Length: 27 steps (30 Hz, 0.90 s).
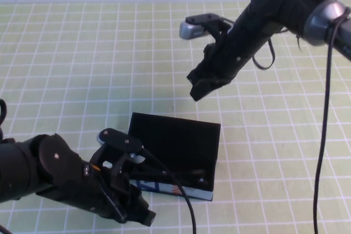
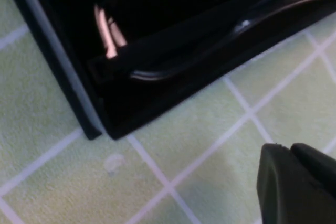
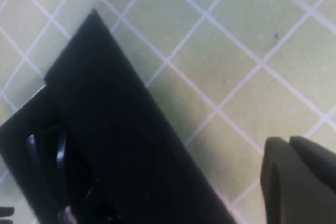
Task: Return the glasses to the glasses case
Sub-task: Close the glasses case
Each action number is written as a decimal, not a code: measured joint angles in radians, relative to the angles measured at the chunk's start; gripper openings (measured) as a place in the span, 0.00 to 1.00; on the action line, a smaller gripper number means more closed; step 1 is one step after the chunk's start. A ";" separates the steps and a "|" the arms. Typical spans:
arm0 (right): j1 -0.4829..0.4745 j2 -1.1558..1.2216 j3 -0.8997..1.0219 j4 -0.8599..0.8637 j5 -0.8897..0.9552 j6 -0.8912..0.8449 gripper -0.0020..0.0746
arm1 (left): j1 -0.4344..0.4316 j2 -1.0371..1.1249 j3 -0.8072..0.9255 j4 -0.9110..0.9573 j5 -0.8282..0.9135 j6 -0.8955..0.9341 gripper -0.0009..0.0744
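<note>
No text can be read; the glasses case (image 1: 176, 149) carries blue, white and orange-red print on its front edge, too small to decipher.

The black rectangular glasses case (image 1: 175, 141) looks matt and smooth, like card or stiff board; its near edge carries a printed blue-and-white strip. Inside lie the black thick-framed plastic glasses (image 2: 210, 35), glossy, catching thin highlights. The bench (image 1: 71, 64) wears a pale green mat with a white grid, softly matt and faintly textured. The left tool (image 1: 143, 215), low at the near left, and the right tool (image 1: 198, 89), raised at the far right, look like dull black plastic
</note>
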 joint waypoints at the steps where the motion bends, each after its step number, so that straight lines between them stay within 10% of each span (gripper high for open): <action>1: 0.000 0.014 0.000 0.007 -0.006 0.000 0.01 | 0.000 0.011 0.000 -0.007 -0.007 0.000 0.01; 27: 0.094 0.096 0.007 0.148 -0.012 -0.024 0.01 | 0.000 0.040 0.000 -0.052 -0.131 0.003 0.01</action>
